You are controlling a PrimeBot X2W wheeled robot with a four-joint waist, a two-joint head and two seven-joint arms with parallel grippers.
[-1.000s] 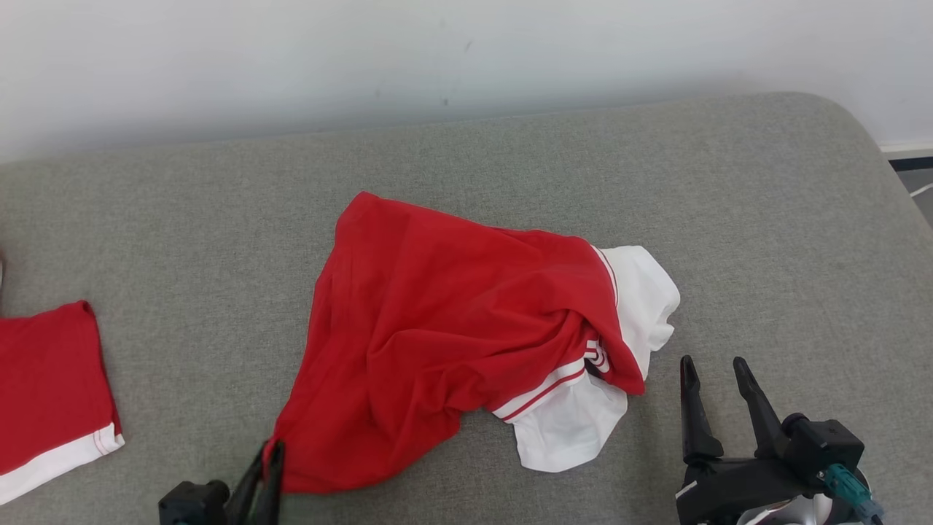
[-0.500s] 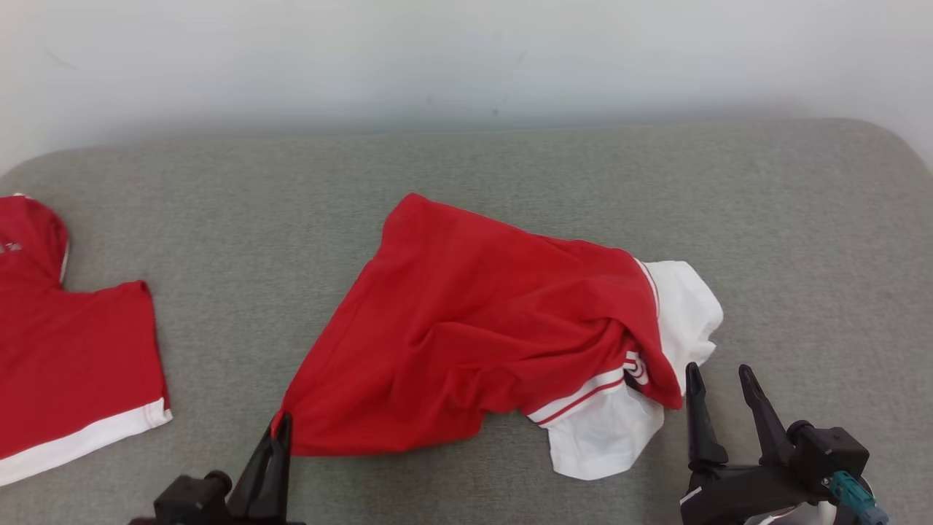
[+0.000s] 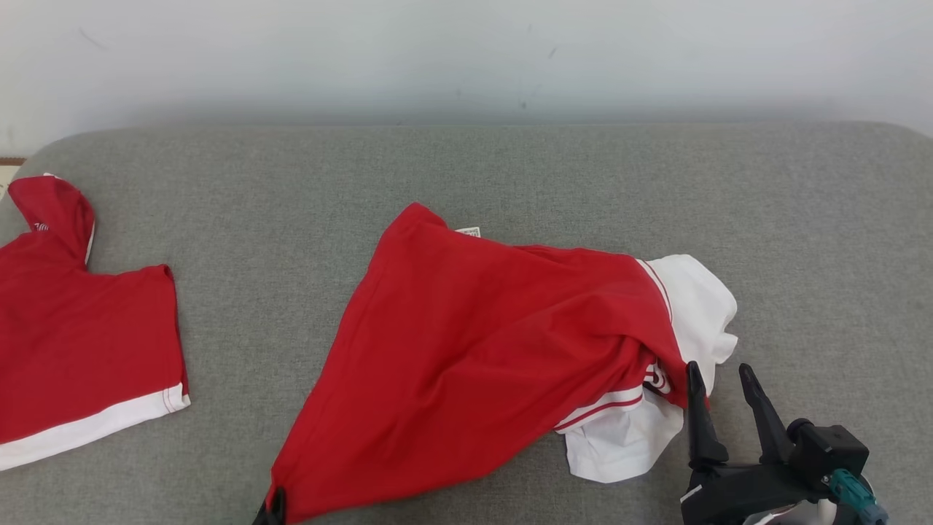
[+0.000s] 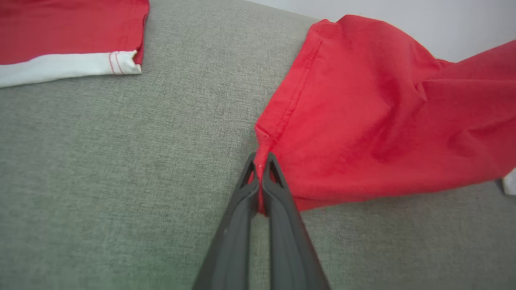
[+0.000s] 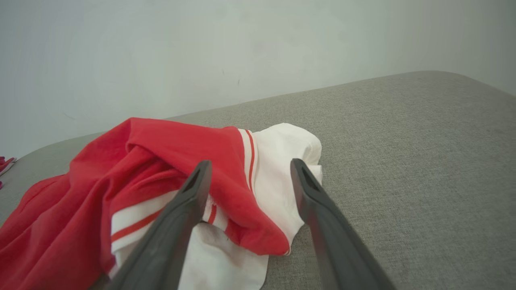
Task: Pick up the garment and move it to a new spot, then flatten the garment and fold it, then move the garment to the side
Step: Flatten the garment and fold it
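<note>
Garment point(image 3: 474, 350) judged light, limp; hem corner point(image 4: 268, 139) is pinched tight by left gripper point(image 4: 261, 159); right gripper point(image 3: 718, 372) is spread, empty; white end point(image 3: 692, 292) is advised for it.

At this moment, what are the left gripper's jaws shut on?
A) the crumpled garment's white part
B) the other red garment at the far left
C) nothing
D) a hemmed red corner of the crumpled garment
D: the left wrist view shows the left gripper pinching a hemmed red corner of the garment; its white part lies by the open right gripper.
</note>
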